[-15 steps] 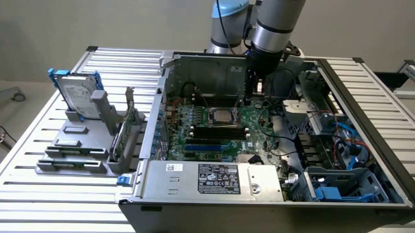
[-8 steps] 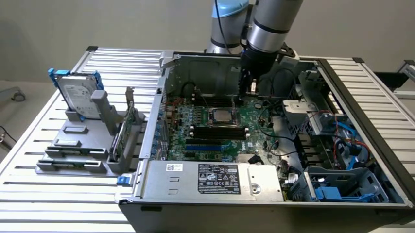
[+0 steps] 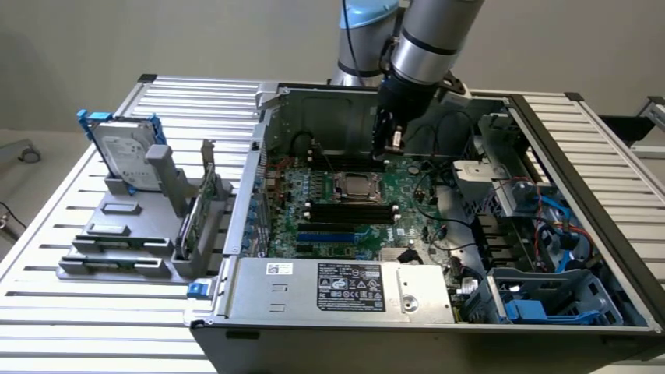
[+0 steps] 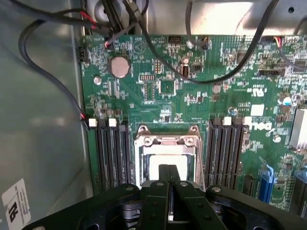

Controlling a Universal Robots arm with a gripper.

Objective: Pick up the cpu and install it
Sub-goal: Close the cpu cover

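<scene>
Silver-grey and square, the cpu (image 3: 357, 187) lay flat in the metal-framed socket on the green motherboard (image 3: 416, 210) — black memory slots (image 4: 110, 153) on either side. Close above it, inside the open computer case (image 3: 311, 117), hung the gripper (image 3: 396, 148), fingers pressed together — pinching nothing.

exterior camera's high and well back from the gripper (image 3: 395, 146), looking down into the open computer case (image 3: 311, 109). wrist camera sits just behind the gripper, close over the motherboard (image 4: 192, 96); both share the socket (image 4: 165, 143) beneath it.
</scene>
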